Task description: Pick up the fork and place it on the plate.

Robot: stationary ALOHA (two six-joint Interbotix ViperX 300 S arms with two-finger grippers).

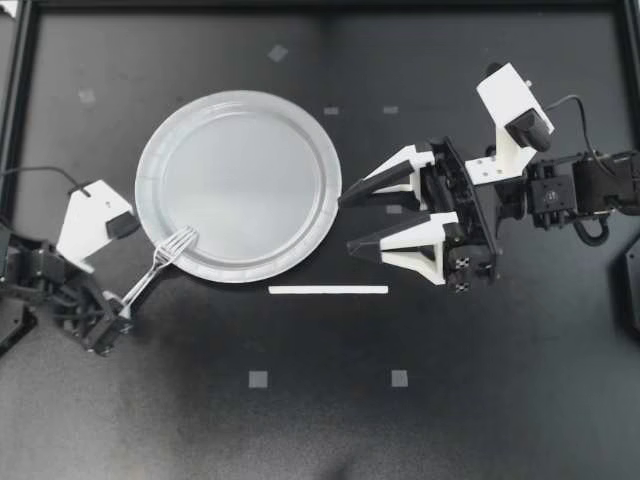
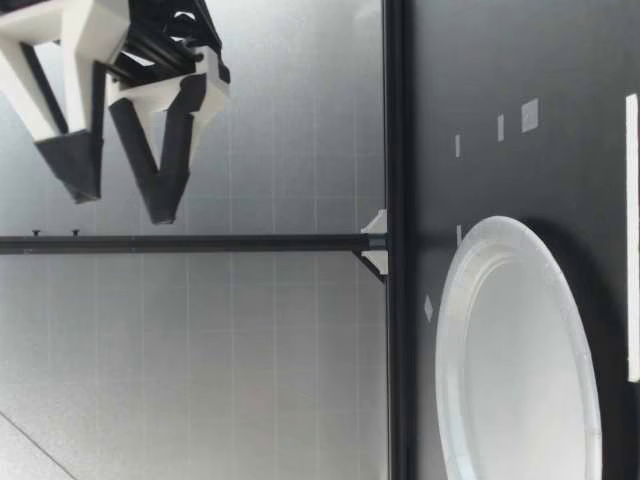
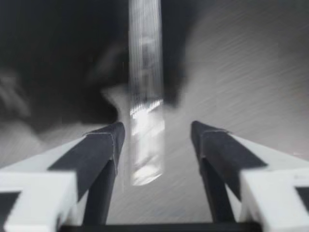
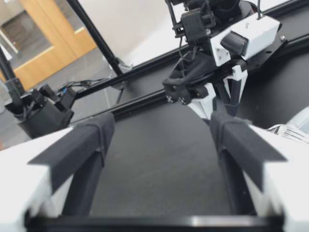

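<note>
A metal fork [image 1: 160,262] lies slanted, its tines on the near left rim of the grey plate [image 1: 300,130] and its handle running off toward my left gripper [image 1: 118,312]. In the left wrist view the fork's handle [image 3: 145,121] lies between the open fingers [image 3: 104,145], with a gap on each side. My right gripper [image 1: 349,224] hovers open and empty just right of the plate. From the right wrist view, the right gripper [image 4: 159,130] faces my left arm [image 4: 207,72], with the fork's tines [image 4: 289,131] beside it. The low view shows a gripper [image 2: 122,200] open, high above the plate [image 2: 450,300].
A white strip [image 1: 328,290] lies on the black table in front of the plate, and it also shows in the low view as the strip [image 2: 632,240]. Small grey tape squares [image 1: 258,379] dot the table. A black frame rail [image 1: 20,90] bounds the left side.
</note>
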